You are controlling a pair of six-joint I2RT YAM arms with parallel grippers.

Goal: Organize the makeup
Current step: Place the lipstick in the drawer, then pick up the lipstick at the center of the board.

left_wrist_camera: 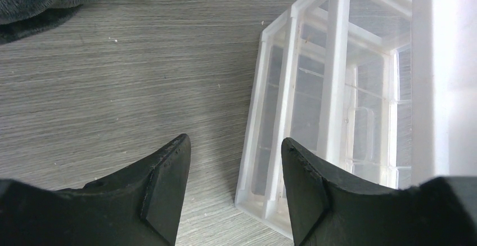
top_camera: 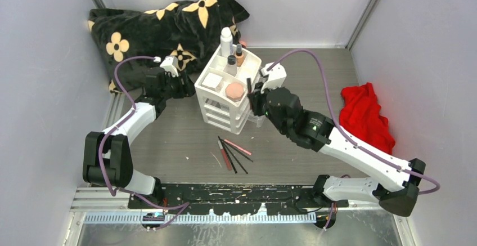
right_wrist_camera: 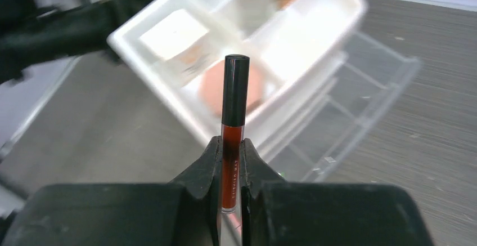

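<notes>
From above, the right claw (top_camera: 251, 95) is seen closed on a lip-gloss tube (top_camera: 249, 84), held upright at the right edge of the white drawer organiser (top_camera: 220, 111). In the left wrist view the left claw (left_wrist_camera: 233, 144) is seen half open and empty beside the organiser. In the right wrist view the tube, dark red and black-capped, is best lowered upright into a free compartment, clear of the pink compact (right_wrist_camera: 209, 91).

Robot lab cell, plain white walls (top_camera: 45, 88), alu frame posts (top_camera: 368, 10), grey tabletop (top_camera: 169, 139)
</notes>
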